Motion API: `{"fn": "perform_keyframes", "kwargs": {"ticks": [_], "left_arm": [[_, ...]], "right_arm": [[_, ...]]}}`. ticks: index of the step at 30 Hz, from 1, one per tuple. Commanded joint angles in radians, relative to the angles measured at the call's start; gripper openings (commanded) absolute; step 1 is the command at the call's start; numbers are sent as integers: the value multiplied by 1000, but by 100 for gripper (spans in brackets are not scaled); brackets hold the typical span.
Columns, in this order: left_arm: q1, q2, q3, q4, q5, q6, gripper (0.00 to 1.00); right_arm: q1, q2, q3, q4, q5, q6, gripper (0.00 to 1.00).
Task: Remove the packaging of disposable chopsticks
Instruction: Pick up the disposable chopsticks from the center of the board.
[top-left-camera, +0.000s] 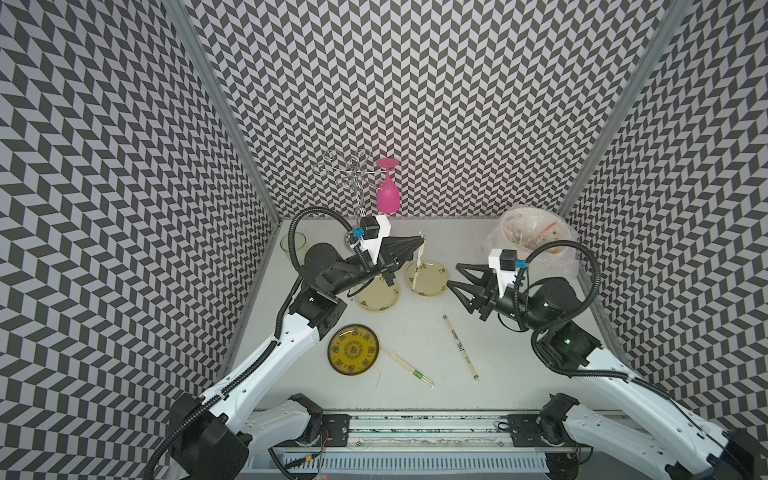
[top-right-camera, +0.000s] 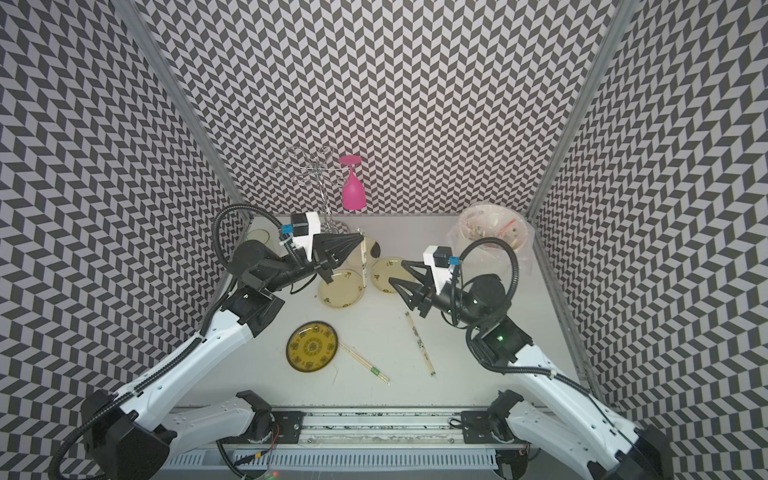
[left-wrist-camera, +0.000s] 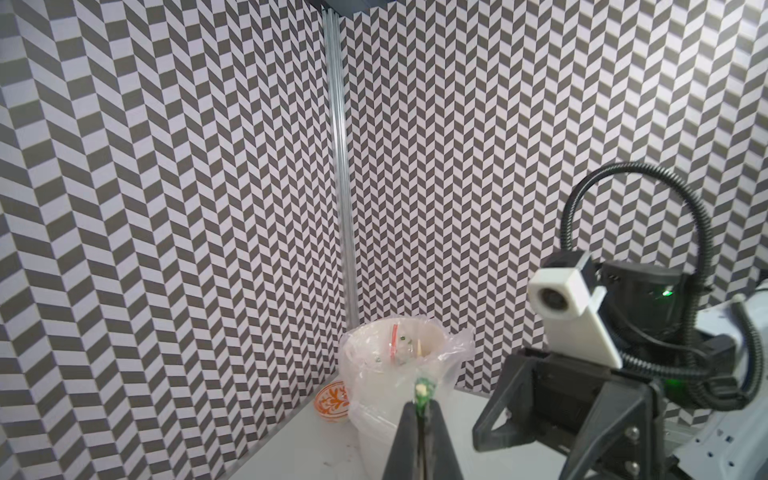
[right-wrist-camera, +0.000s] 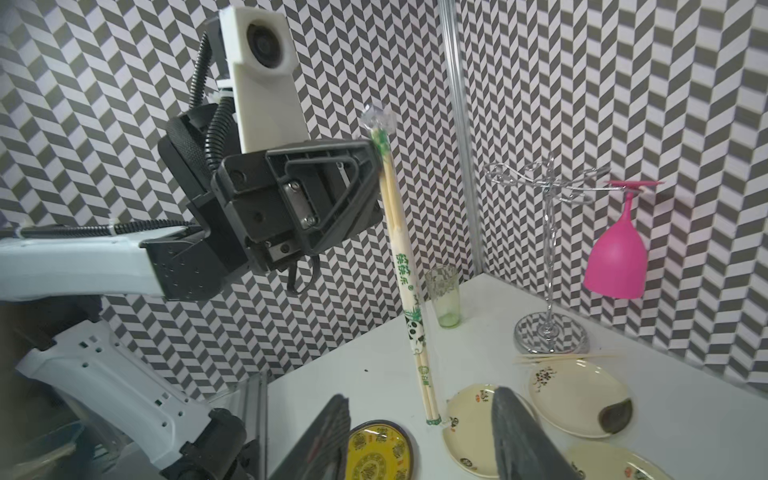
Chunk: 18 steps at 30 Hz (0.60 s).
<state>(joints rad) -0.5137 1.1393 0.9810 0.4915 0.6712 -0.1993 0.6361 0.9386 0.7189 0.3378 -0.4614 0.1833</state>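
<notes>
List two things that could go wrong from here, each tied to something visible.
1. The left gripper pinches only the top end of the sleeved chopsticks, which hang free; a pull could make them swing or slip.
2. The right gripper stands open, apart from them; closing on so thin a target, it may miss, or clamp sticks and sleeve together.

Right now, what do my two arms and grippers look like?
The left arm and right arm are white shells with black joints. The left gripper and right gripper have black triangular open-frame fingers. Each wrist carries a white camera housing with a blue tag and a looping black corrugated cable. The right arm shows green lights.
</notes>
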Motion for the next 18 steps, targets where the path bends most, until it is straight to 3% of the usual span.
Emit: {"fn": "perform_keyframes", "kwargs": {"ticks": [1,4,9,14,18], "left_arm": [[36,9,-35,208,119,-203,0],[44,19,-65,326,174,-309,0],[44,11,-89,442,214,-409,0],[43,-18,-101,461,215,-420,0],[44,-20,-121,562,233,-488,0]], "right_arm": [[36,70,33,172,-35,-10,60],[59,150,72,187,-25,-45,67],[71,235,106,228,-119,-53,69],[90,271,98,232,-163,-49,69],[103,288,96,237,-190,-36,63]]}}
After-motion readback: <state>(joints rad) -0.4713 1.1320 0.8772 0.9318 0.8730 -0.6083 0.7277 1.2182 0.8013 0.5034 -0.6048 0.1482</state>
